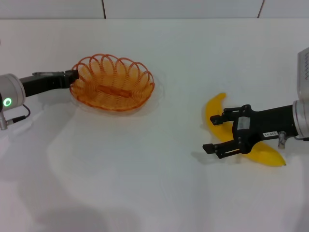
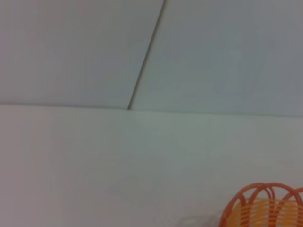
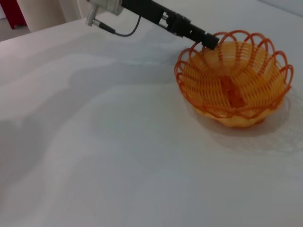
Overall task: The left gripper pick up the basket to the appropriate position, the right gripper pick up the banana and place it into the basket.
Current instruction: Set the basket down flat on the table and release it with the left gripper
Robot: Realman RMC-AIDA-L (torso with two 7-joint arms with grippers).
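Observation:
The orange wire basket [image 1: 112, 86] sits on the white table at the left of the head view. My left gripper [image 1: 72, 76] reaches in from the left and is shut on the basket's near-left rim; the right wrist view shows the same grip [image 3: 208, 41] on the basket [image 3: 246, 71]. A piece of the basket rim [image 2: 265, 205] shows in the left wrist view. The yellow banana [image 1: 214, 107] lies on the table at the right. My right gripper [image 1: 212, 134] hovers open over its middle, one finger over it and the other off its near-left side, hiding that part.
A white table [image 1: 145, 169] spreads between basket and banana. The back wall [image 1: 183, 7] with tile seams runs along the table's far edge. A thin cable [image 3: 125, 32] hangs from the left arm. A red object [image 3: 10, 12] stands beyond the table.

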